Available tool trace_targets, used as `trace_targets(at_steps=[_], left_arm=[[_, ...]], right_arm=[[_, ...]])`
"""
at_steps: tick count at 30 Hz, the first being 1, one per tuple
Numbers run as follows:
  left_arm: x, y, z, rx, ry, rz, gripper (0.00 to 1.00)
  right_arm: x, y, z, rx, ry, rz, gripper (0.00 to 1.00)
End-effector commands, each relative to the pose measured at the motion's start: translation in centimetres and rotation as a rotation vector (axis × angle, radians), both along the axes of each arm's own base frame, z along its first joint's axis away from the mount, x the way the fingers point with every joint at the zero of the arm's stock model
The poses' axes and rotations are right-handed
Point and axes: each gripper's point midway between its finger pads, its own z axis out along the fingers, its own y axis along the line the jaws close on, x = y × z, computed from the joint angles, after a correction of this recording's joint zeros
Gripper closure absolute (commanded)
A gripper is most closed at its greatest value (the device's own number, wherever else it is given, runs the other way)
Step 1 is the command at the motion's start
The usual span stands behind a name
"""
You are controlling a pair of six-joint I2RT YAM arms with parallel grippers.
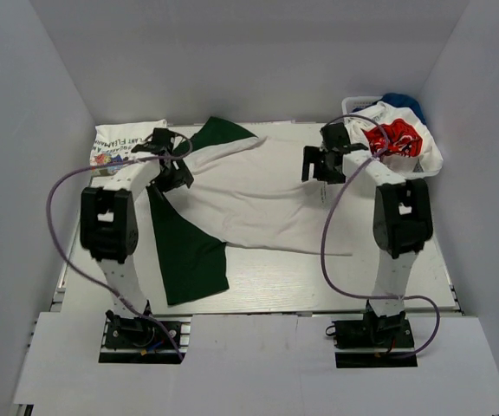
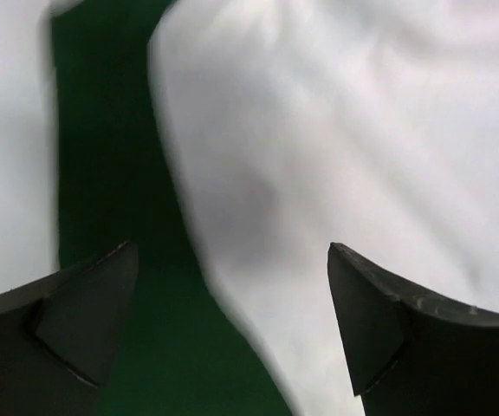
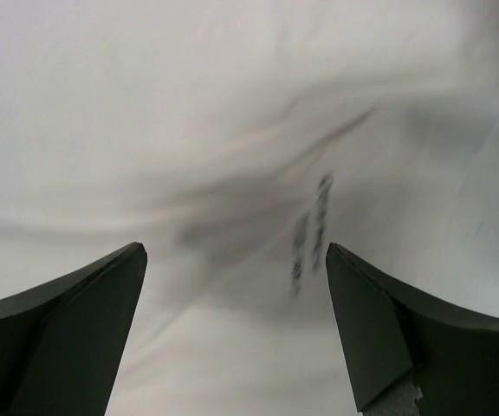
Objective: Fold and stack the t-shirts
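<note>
My left tool (image 1: 178, 173), jaws apart, hovers over the green left edge of the white-and-green t-shirt (image 1: 258, 199) spread on the bench (image 1: 319, 277). My right tool (image 1: 314, 165), jaws also apart, hangs over its right side. A folded printed t-shirt (image 1: 121, 143) lies beyond its far-left corner, and a red-printed t-shirt (image 1: 394, 139) is heaped to its far right.

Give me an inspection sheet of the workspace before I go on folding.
Surface: table, pale wood, largely under cloth.
Job's things: green-sleeved tee spread mid-table; folded tee far left; red-printed tee and blue cloth heaped in the basket, far right.
Clutter: nothing seen.
Hands: left hand open over the white-green seam; right hand open over white cloth; neither grips.
Cables: left cable loops outward; right cable passes over the basket.
Surroundings: white walls on three sides.
</note>
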Motion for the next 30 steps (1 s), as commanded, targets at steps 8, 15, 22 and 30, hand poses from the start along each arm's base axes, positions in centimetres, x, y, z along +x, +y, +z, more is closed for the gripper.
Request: trace_targets(at_steps=[8, 15, 22, 30], left_arm=[[-20.4, -0.9, 3.1, -0.212, 0.093, 0.142, 0.00], [-30.3, -1.2, -0.1, -0.264, 0.324, 0.218, 0.00], [-32.3, -1.1, -3.5, -0.240, 0.427, 0.259, 0.17], [-32.6, -2.5, -5.6, -0.331, 0.416, 0.234, 0.80]], right_arm=[[-8.0, 3.0, 6.3, 0.240, -0.198, -0.056, 0.10], [-11.2, 1.6, 5.7, 0.266, -0.164, -0.142, 0.10], [-12.0, -0.1, 4.6, 0.263, -0.133, -0.214, 0.10], [-14.1, -1.6, 2.9, 0.275, -0.070, -0.288, 0.10]])
